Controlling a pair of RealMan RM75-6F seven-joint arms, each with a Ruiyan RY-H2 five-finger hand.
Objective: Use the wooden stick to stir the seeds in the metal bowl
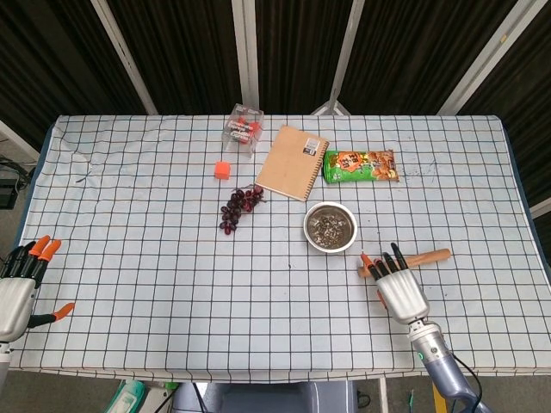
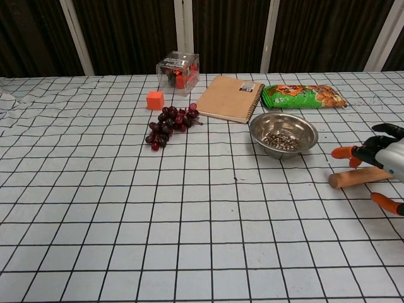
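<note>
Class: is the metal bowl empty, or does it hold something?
Not empty. The bowl stands upright with dark seeds covering its bottom.

grapes (image 1: 240, 207), notebook (image 1: 293, 162), snack packet (image 1: 360, 165)

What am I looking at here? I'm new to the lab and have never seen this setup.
A two-armed robot with human-like hands at a table. One picture looks down from its head, the other looks forward from its chest. The right hand grips a wooden stick just above the checked cloth, beside a metal bowl of seeds. The left hand waits open at the table's edge. Also lying there: grapes, a notebook, a snack bag, an orange cube and a clear box.
</note>
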